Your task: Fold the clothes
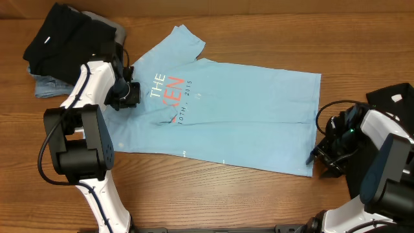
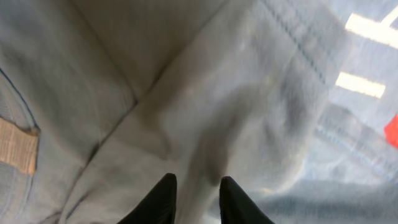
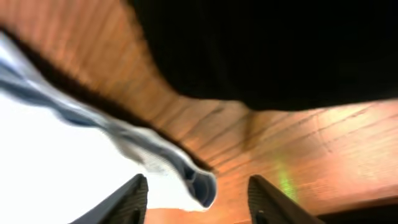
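The light blue T-shirt (image 1: 246,113) lies spread flat across the wooden table, with white and coral lettering (image 1: 169,90) near its left end. My left gripper (image 1: 123,95) is at the shirt's left edge. In the left wrist view its fingers (image 2: 196,186) are slightly apart at a raised fold of the pale cloth (image 2: 249,93). My right gripper (image 1: 321,157) is at the shirt's lower right corner. In the right wrist view it (image 3: 197,183) is open with the hem corner (image 3: 202,186) between the fingers, not gripped. A black garment (image 1: 58,35) with a white label lies at the back left.
The black garment lies on a denim piece (image 1: 48,85) at the back left. Another black cloth (image 1: 393,97) with a white label lies at the right by the right arm, and also shows in the right wrist view (image 3: 267,43). A tan patch (image 2: 15,146) shows at the left edge of the left wrist view.
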